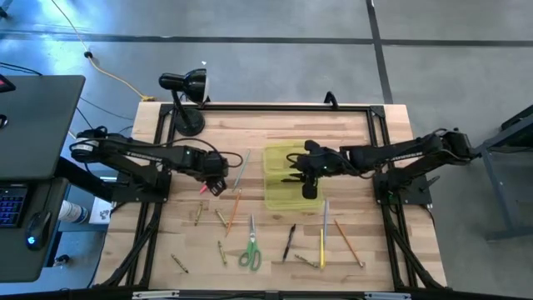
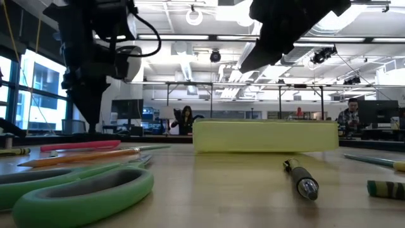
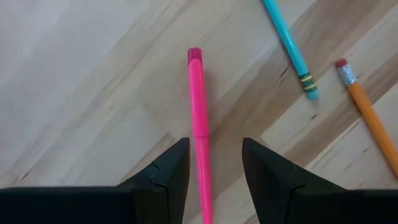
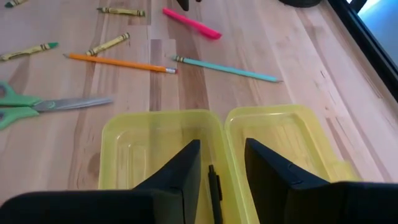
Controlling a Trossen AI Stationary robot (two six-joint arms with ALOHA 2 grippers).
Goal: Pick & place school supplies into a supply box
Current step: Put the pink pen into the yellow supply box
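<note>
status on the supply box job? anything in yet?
Done: one dark pen seems to lie in the open supply box, under the open right gripper. In hand: nothing gripped; the open left gripper straddles the pink marker. Left: scissors, orange pencil, teal pencil, crayons, other pens on the table.

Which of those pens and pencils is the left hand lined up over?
The pink marker: it runs straight between the left hand's open fingers. The teal pencil and orange pencil lie off to one side.

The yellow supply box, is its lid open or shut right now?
Open. The supply box lies spread flat, its lid folded out beside the tray, both hollows facing up.
</note>
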